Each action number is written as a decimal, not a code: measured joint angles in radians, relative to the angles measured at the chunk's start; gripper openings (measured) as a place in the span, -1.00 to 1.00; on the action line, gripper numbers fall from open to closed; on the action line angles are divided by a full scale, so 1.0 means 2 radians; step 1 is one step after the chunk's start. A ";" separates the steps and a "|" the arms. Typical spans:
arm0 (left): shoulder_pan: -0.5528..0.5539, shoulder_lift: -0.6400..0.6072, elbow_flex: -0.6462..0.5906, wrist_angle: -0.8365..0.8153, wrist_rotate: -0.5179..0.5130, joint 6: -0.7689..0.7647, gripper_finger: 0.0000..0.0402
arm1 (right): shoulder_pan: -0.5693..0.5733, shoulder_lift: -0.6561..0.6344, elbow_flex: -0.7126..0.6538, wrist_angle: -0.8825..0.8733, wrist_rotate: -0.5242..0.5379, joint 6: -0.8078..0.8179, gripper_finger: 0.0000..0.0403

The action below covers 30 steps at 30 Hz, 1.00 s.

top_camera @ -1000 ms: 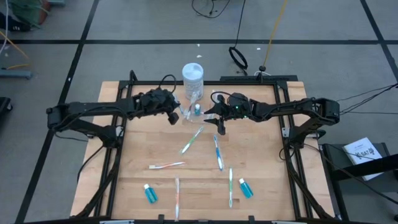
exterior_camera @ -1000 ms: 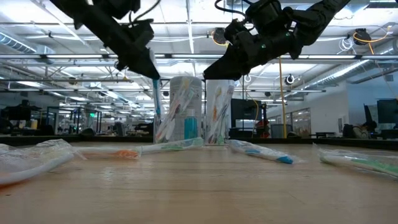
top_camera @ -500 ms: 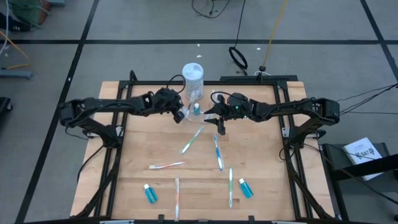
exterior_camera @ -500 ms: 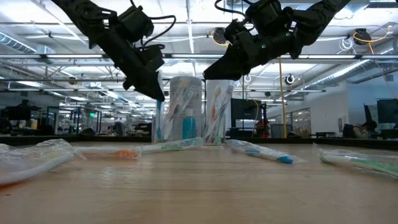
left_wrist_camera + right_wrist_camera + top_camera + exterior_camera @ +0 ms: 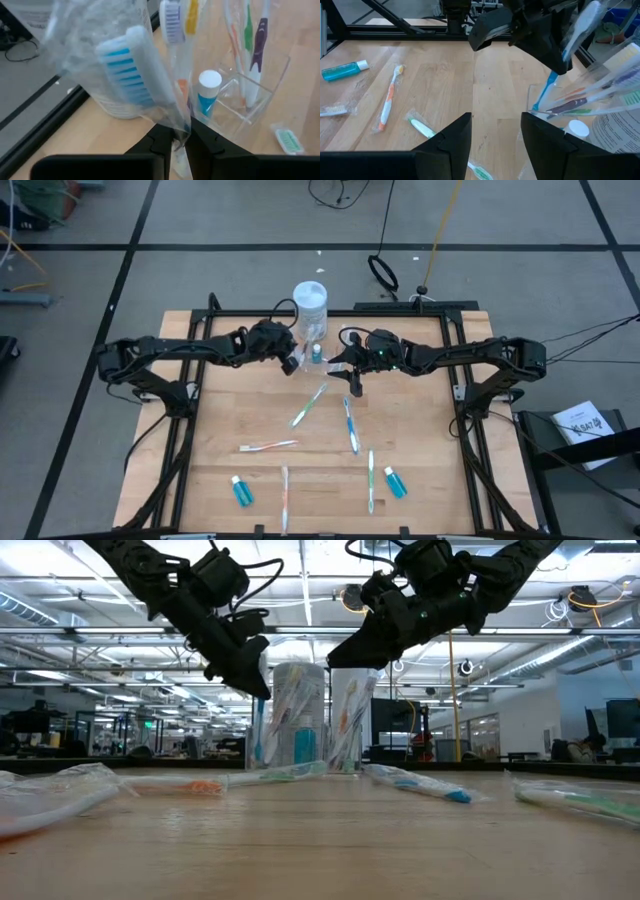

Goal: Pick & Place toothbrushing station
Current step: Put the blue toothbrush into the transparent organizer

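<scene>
The clear toothbrushing station (image 5: 313,358) stands at the table's far middle, in front of the white jar (image 5: 310,304). It holds several toothbrushes and a small white-capped blue tube (image 5: 208,93). My left gripper (image 5: 294,360) hovers at the station's left side, shut on a wrapped toothbrush (image 5: 127,65) with blue bristles and a blue handle (image 5: 546,89). My right gripper (image 5: 495,142) is open and empty just right of the station (image 5: 570,117). My left gripper pinches the wrapped toothbrush between its two fingers at mid-length (image 5: 180,136), over the plastic wrapper. The fingers come from the table's left, slanting down, across the brush. The brush is tilted, head up. Its blue lower end (image 5: 536,105) is at the station's left wall; inside or not, I cannot tell.
Several wrapped toothbrushes lie on the table nearer the front, such as those in the high view (image 5: 310,405) (image 5: 350,425) (image 5: 268,445). Two small blue bottles (image 5: 240,491) (image 5: 394,482) lie near the front edge. The wooden top (image 5: 230,410) is bare at left.
My left gripper has gone toward the table's right and down, up to the station, still shut on the wrapped toothbrush. The brush's blue lower end has come down beside the station's left wall. My right gripper has kept still and open.
</scene>
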 joint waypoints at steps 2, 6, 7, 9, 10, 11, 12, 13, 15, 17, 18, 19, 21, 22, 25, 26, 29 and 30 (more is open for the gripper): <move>0.000 0.000 0.000 0.006 0.000 0.002 -0.67 | 0.000 0.000 0.000 0.000 0.000 0.000 -0.18; -0.001 0.000 0.000 0.005 -0.001 0.007 -0.45 | 0.000 0.000 0.000 0.000 0.000 0.000 -0.19; -0.001 0.000 0.000 0.005 -0.001 0.007 -0.39 | 0.000 0.000 0.000 0.000 0.000 0.000 -0.19; -0.001 0.000 0.000 0.001 -0.001 0.008 -0.29 | 0.000 0.000 0.000 0.000 0.000 0.000 -0.19; -0.001 0.000 0.000 -0.001 -0.001 0.008 -0.24 | 0.000 0.000 0.000 0.000 0.000 0.000 -0.19; -0.001 0.000 0.000 -0.002 -0.001 0.008 -0.20 | 0.000 0.000 0.000 0.000 0.000 0.000 -0.19; -0.002 -0.001 0.000 -0.005 -0.001 0.007 -0.16 | 0.000 0.000 0.000 0.000 0.000 0.000 -0.19; -0.004 -0.003 0.000 -0.010 -0.001 0.005 -0.13 | 0.000 0.000 0.000 0.000 0.000 0.000 -0.19; -0.009 -0.013 0.000 -0.023 -0.001 0.001 -0.08 | 0.000 0.000 0.000 0.000 0.000 0.000 -0.19; -0.016 -0.030 0.000 -0.040 0.000 0.001 -0.05 | 0.000 0.000 0.000 -0.001 0.000 0.000 -0.19; -0.019 -0.039 0.000 -0.050 0.000 0.001 -0.04 | 0.000 0.000 0.000 -0.003 0.000 0.000 -0.19; -0.022 -0.048 0.000 -0.057 0.000 0.001 -0.04 | 0.000 0.000 0.000 -0.005 0.000 0.005 -0.19; -0.029 -0.068 0.000 -0.070 0.000 0.000 -0.04 | 0.000 0.000 0.000 -0.012 0.000 0.033 -0.20; -0.032 -0.079 0.000 -0.076 0.000 -0.001 -0.04 | 0.000 -0.001 0.000 -0.019 -0.003 0.048 -0.20; -0.038 -0.106 0.000 -0.082 -0.001 -0.003 -0.06 | 0.007 -0.036 0.000 -0.086 -0.015 0.061 -0.20; -0.040 -0.112 0.000 -0.085 -0.001 -0.003 -0.07 | 0.012 -0.047 0.002 -0.102 -0.011 0.063 -0.21; -0.045 -0.125 0.000 -0.085 -0.001 -0.006 -0.09 | 0.034 -0.086 0.002 -0.185 0.017 0.084 -0.24; -0.047 -0.125 0.000 -0.083 -0.001 -0.006 -0.09 | 0.043 -0.094 0.002 -0.211 0.033 0.092 -0.25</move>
